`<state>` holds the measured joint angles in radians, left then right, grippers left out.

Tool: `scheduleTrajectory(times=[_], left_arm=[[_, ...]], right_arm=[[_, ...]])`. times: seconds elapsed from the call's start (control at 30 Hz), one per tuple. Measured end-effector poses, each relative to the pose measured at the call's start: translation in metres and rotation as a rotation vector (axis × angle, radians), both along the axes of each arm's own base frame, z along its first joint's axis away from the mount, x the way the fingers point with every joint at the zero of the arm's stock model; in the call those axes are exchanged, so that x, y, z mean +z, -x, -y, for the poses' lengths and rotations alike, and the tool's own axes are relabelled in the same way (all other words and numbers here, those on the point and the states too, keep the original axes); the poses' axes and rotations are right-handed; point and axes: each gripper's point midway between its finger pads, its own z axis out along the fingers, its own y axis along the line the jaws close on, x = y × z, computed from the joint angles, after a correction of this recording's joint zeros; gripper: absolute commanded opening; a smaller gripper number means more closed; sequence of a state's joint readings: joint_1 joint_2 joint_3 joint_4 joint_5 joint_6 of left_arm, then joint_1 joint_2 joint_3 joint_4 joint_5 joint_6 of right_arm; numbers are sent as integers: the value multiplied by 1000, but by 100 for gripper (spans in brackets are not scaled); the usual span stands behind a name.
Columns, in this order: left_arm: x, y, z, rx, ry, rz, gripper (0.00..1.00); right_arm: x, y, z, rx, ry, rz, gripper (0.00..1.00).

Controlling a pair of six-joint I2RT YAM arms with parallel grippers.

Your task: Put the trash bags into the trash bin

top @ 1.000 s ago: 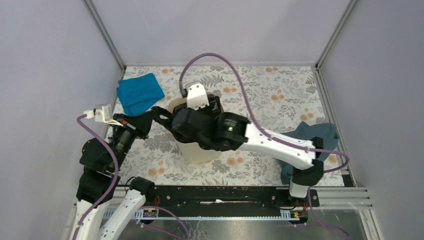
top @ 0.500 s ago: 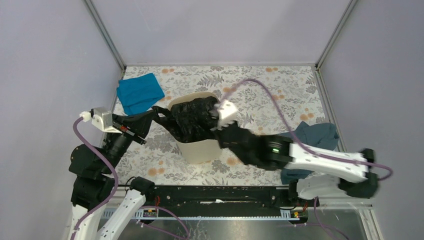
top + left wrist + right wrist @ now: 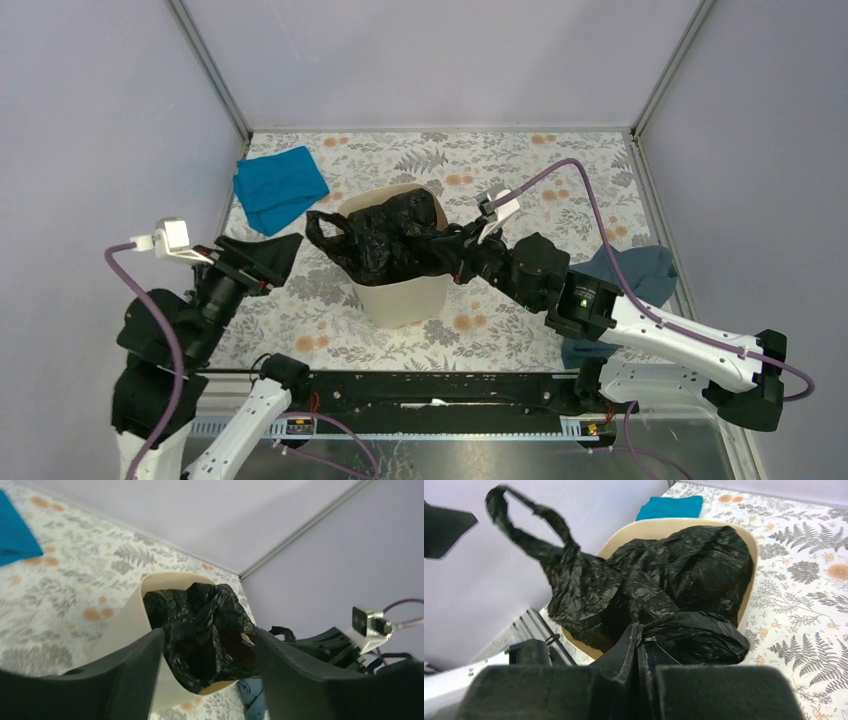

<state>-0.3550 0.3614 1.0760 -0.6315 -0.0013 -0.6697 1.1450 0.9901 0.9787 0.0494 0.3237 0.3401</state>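
The black glossy trash bag (image 3: 385, 240) lies bunched in the mouth of the beige trash bin (image 3: 405, 295) and spills over its rim. One handle loop (image 3: 524, 515) sticks up on the left side. My right gripper (image 3: 450, 250) is at the bin's right edge, shut on a fold of the bag (image 3: 649, 580), its fingertips (image 3: 638, 636) pinched together. My left gripper (image 3: 275, 255) stands open left of the bin, apart from the bag. In the left wrist view the left gripper (image 3: 207, 632) frames the bag (image 3: 205, 625) and the bin's wall (image 3: 127, 625) from a distance.
A bright blue cloth (image 3: 280, 185) lies at the back left of the floral table. A dark blue-grey cloth (image 3: 625, 275) lies at the right, partly under my right arm. Grey walls and metal posts close in the table on three sides.
My left gripper opened, let go of the bag's handle and drew back to the left. My right arm pulled back from over the bin to its right side and shut on the bag.
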Motion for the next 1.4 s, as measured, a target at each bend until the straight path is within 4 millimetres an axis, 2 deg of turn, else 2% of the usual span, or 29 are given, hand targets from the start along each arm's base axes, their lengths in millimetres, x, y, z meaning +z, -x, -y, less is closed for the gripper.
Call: scheduleTrajectory(times=[0.13,0.27,0.4,0.5,0.57,0.7,0.73,0.83,0.93,1.03,1.1,1.27,1.33,1.4], left_arm=[[18,13,-8,35,66,-168,92],[25,26,-3,7,94,-304,94],[7,21,19,-82,90,-451,98],[-11,2,35,-120,52,-555,98],[-25,-18,37,-99,-2,-603,88],[-49,-58,28,-4,-144,-622,46],[-56,-67,24,26,-177,-613,31],[-77,-88,11,99,-277,-568,10],[-84,-108,10,113,-331,-469,2],[-77,-130,17,92,-361,-322,0],[-63,-146,26,65,-371,-203,0],[-22,-177,47,-37,-366,35,0],[-19,-184,52,-86,-366,70,0],[-22,-181,53,-124,-362,87,0]], right_arm=[[-9,4,-9,49,34,2,10],[-6,8,-12,83,37,20,15],[-4,10,-10,91,39,36,17],[0,11,-8,93,33,47,16],[3,11,-6,93,29,52,17],[7,13,-3,93,17,58,15],[8,13,-2,93,15,59,15],[7,15,2,93,9,62,15],[1,15,7,83,14,60,9],[-5,9,8,48,25,60,0],[-10,-2,6,6,41,50,0],[-35,-45,3,-97,90,-48,2],[-40,-47,6,-97,91,-66,3],[-37,-41,5,-72,70,-73,4]])
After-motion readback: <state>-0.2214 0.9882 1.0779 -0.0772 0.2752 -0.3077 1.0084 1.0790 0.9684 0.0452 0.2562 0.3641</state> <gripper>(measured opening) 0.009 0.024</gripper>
